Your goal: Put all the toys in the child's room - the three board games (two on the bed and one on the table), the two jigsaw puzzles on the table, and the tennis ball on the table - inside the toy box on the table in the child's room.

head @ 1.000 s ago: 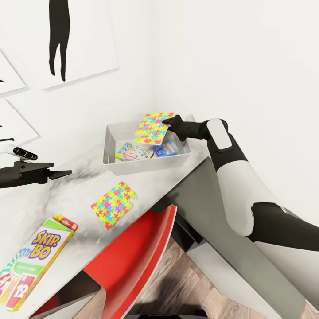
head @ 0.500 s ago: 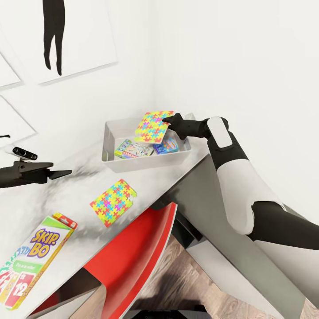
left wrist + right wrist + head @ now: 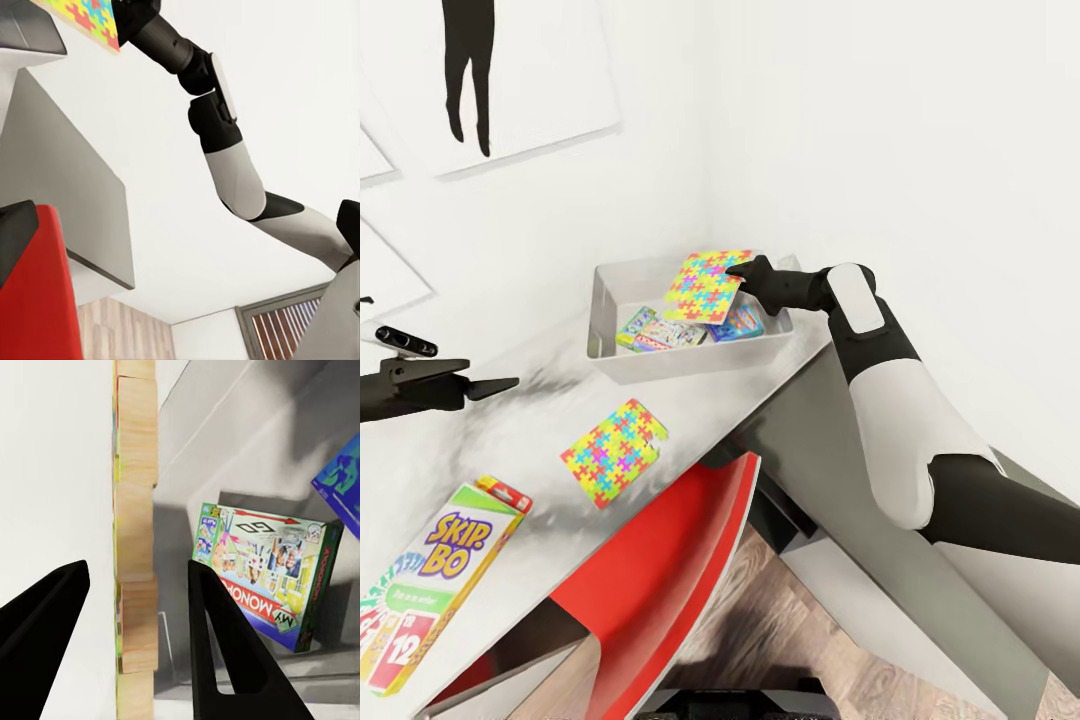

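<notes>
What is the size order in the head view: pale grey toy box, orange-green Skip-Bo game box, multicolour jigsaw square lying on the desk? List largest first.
1-2. Toy box and Skip-Bo game box: alike; Skip-Bo nearer camera and cropped, so unranked.
3. Jigsaw square on the desk.

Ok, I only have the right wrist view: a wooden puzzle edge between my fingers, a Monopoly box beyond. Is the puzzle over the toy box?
Observer: Yes. In the head view the held jigsaw puzzle hangs tilted above the toy box.
Operator: What's outside the box?
Observer: A second jigsaw puzzle and the Skip-Bo box lie on the table.
Operator: And the left gripper?
Observer: The left gripper hovers over the table, holding nothing.
</notes>
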Controlling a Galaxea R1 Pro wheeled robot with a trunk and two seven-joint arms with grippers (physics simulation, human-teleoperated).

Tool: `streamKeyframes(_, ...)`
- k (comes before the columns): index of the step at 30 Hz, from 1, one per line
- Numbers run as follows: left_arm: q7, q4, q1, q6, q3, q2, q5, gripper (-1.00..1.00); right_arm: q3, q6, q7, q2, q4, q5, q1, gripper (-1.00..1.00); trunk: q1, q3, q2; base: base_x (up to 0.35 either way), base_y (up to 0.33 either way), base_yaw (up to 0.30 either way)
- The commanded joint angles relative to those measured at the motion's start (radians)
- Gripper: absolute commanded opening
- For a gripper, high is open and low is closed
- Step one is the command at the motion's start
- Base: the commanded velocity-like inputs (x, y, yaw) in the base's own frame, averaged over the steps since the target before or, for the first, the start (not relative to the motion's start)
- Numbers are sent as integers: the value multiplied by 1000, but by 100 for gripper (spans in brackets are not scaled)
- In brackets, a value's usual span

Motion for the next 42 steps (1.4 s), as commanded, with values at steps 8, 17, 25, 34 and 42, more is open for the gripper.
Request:
streamKeyframes(8,-7,6,-2,11,1,18,5,100,-5,4,-9,1,-1,-13,-1,-100,1,-15,-2,0,0,0)
streamKeyframes(17,-7,12,-2,11,2,45,91,100,-5,4,-9,1,-1,-12,0,-100,1,-29,-2,0,0,0)
streamKeyframes(25,-7,13,-2,11,1,47,104,100,-5,4,-9,1,-1,-13,0,-100,1,-43,-2,0,0,0)
streamKeyframes(34,-7,13,-1,11,0,48,103,100,-6,2,-7,1,-1,-11,0,-100,1,-57,-2,0,0,0)
streamKeyframes(42,-7,13,-2,11,0,48,103,100,-8,1,-7,1,-1,-11,0,-100,1,-70,-2,0,0,0)
